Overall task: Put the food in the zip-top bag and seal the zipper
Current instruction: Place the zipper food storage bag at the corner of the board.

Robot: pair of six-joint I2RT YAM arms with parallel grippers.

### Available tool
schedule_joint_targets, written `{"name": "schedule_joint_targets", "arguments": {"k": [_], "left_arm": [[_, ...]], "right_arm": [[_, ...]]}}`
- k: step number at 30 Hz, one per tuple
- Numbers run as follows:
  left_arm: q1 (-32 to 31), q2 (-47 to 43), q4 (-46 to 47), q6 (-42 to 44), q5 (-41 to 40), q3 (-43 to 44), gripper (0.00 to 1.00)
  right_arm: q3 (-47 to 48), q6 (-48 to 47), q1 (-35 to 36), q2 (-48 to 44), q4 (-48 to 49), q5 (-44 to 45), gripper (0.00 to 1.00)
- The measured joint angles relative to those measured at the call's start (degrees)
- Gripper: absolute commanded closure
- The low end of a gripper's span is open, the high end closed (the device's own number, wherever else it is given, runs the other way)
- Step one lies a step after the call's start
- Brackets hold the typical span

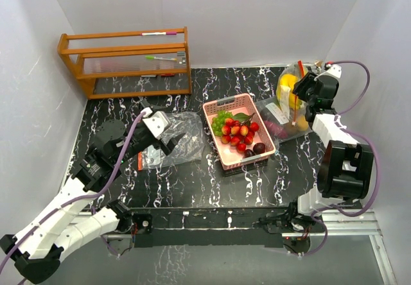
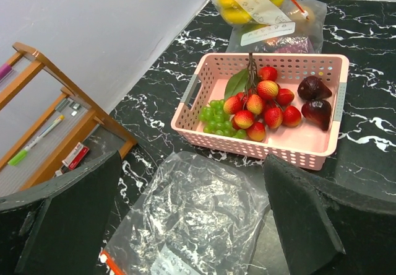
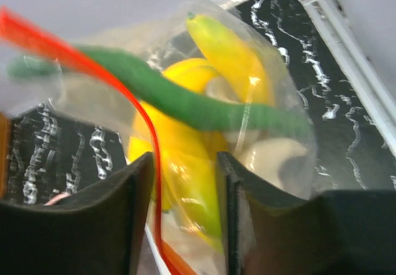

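1. Step in hand, as I read it: the far-right full bag [image 1: 289, 102] looks like it's at the sealing stage. It's already got bananas [image 3: 229, 46] in it, and there's something purplish in a separate bag beside it that I can't make out.
2. The right tool [image 3: 185, 182] sits at the top of that bag with only a narrow gap between its jaws. The bag film and the red zipper [image 3: 93, 64] run through the gap. Honestly can't tell if the pads are biting the film or just sitting either side of it, and the wrist view is blurry.
3. Can't tell if the zipper is closed along its full length either, so I'd call the seal unconfirmed.
4. The left tool [image 2: 192, 182] is spread wide with nothing in it, hovering over an empty bag [image 2: 198, 225]. That bag lies crumpled flat on the bench [image 1: 192, 189], just left of the basket [image 2: 260, 148].
5. The rest of the food is in the pink basket mid-bench: red berries [image 2: 260, 104], green grapes [image 2: 216, 117] on the left, two dark plums [image 2: 315, 98] on the right.
6. Next move, my guess: get a firm pinch on the zipper and run it along its whole length, keeping the film from bunching up.
7. After that, the basket items need a bag. The left tool would have to get the empty one's mouth open first, which is fiddly with thin film lying flat.
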Motion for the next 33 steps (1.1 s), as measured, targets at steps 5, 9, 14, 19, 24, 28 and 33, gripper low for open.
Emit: {"name": "schedule_joint_targets", "arguments": {"k": [5, 9, 14, 19, 24, 28, 33], "left_arm": [[0.0, 0.07, 1.33, -0.76, -0.17, -0.61, 0.03], [0.0, 1.42, 2.03, -2.27, -1.88, -0.66, 0.03], [0.04, 7.21, 2.01, -6.97, -6.75, -0.46, 0.03], [2.01, 14.23, 2.01, -15.19, -10.27, -0.57, 0.03], [8.61, 18.21, 0.31, -27.08, -15.3, -0.15, 0.03], [14.62, 23.87, -4.63, -37.38, -17.73, 2.82, 0.03], [19.74, 31.15, -10.56, -49.31, -21.73, 3.98, 0.06]], "right_arm": [[-0.39, -1.49, -0.04, -1.88, -3.65, 2.32, 0.2], [-0.33, -2.67, -0.11, -5.29, -6.03, 1.84, 0.16], [1.51, -3.21, 0.33, -11.28, -9.51, 0.22, 0.09], [4.26, -3.08, 3.72, -18.32, -11.82, -1.75, 0.1], [5.03, -3.21, 16.0, -19.41, -13.14, -2.47, 0.1], [3.45, -3.26, 25.42, -18.93, -15.08, -4.26, 0.11], [-0.63, -2.71, 28.65, -19.08, -15.98, -5.53, 0.13]]}}
